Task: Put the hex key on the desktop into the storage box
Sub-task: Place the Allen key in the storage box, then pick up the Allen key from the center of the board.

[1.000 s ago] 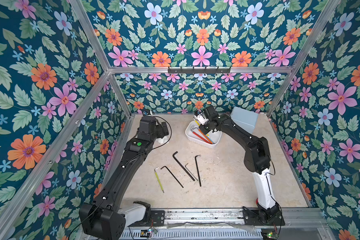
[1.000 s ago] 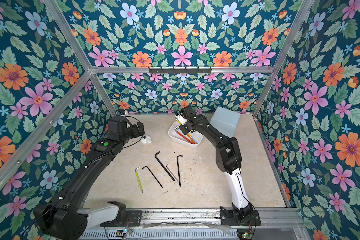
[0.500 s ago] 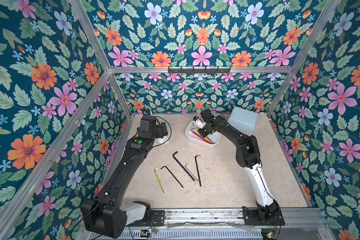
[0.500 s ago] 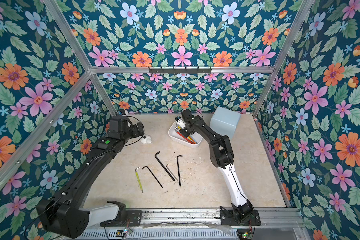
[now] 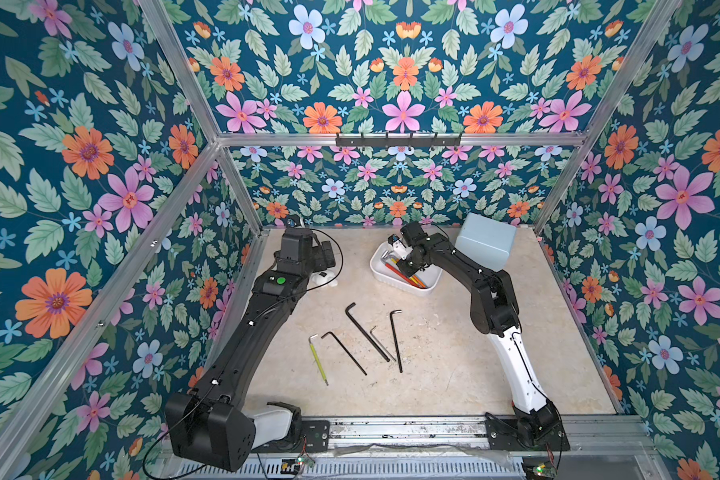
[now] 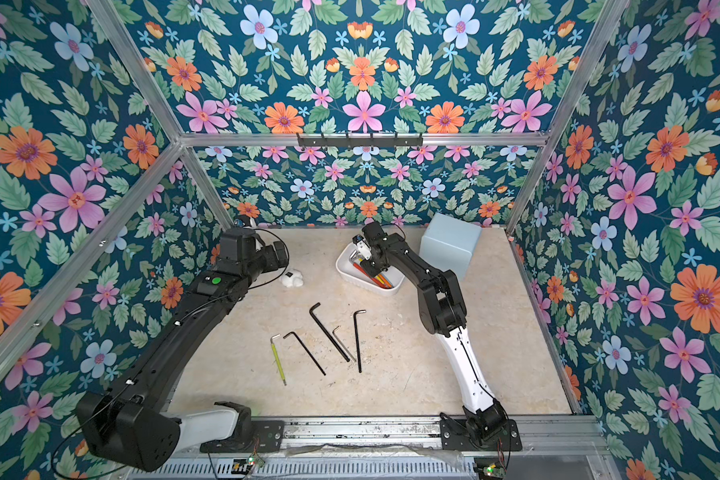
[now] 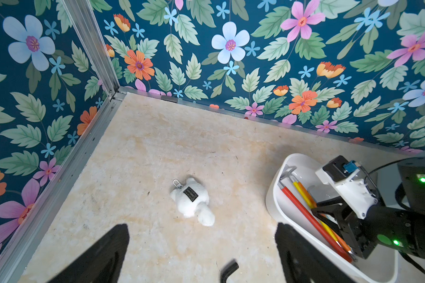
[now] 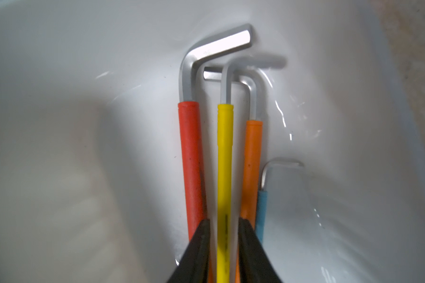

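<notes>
The white storage box (image 5: pixel 381 276) stands at the back of the desktop (image 5: pixel 454 365). My right gripper (image 8: pixel 224 223) reaches down into it, open. A yellow-sleeved hex key (image 8: pixel 224 159) lies between its fingers with a thin gap on each side. Beside it in the box lie red (image 8: pixel 190 159), orange (image 8: pixel 253 159) and blue (image 8: pixel 261 210) hex keys. Several hex keys lie on the desktop in front: a yellow-green one (image 5: pixel 319 359), black ones (image 5: pixel 366 332) and a small silver one (image 5: pixel 381 343). My left gripper (image 7: pixel 201 225) hovers open and empty left of the box.
A pale blue cube-shaped box (image 5: pixel 485 245) stands to the right of the storage box. A small white plush toy (image 7: pixel 193 201) lies on the desktop under my left gripper. Flowered walls and aluminium rails close in the back and both sides.
My right gripper has sunk lower into the storage box and its jaws have parted from the yellow hex key. The left arm has hardly moved.
</notes>
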You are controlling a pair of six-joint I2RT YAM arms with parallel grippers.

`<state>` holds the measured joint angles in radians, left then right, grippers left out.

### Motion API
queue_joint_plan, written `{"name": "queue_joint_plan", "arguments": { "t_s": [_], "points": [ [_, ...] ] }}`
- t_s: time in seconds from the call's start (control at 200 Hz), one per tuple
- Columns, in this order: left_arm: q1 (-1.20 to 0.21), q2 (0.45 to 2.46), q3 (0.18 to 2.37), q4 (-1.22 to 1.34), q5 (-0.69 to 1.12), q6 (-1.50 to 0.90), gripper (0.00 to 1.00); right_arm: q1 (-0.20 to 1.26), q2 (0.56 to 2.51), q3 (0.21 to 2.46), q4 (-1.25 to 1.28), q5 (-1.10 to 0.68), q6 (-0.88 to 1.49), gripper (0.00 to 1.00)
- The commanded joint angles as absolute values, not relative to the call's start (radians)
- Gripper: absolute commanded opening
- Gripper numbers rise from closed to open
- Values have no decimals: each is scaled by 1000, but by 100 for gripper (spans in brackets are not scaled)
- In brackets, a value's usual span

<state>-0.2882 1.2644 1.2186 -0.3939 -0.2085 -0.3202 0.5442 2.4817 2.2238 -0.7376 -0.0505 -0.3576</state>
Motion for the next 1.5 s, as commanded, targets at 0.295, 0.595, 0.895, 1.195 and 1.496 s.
{"name": "queue_joint_plan", "arguments": {
  "t_s": [0.295, 0.595, 0.895, 1.195, 1.496],
  "points": [
    [-287, 1250, 1250, -396, -205, -323, 100, 545, 2361, 2302, -737, -25, -252, 47],
    [-287, 1214, 1209, -388, -160, -355, 100, 622, 2007, 1954, -769, 33, -87, 52],
    [-288, 1193, 1142, -333, -63, -466, 100, 773, 1734, 1587, -766, -2, 295, 60],
    [-290, 1171, 1109, -337, -37, -520, 99, 830, 1696, 1360, -625, -71, 534, 63],
    [-290, 1118, 1077, -380, -60, -543, 100, 882, 1860, 1419, -697, 22, 582, 62]
  ]
}}
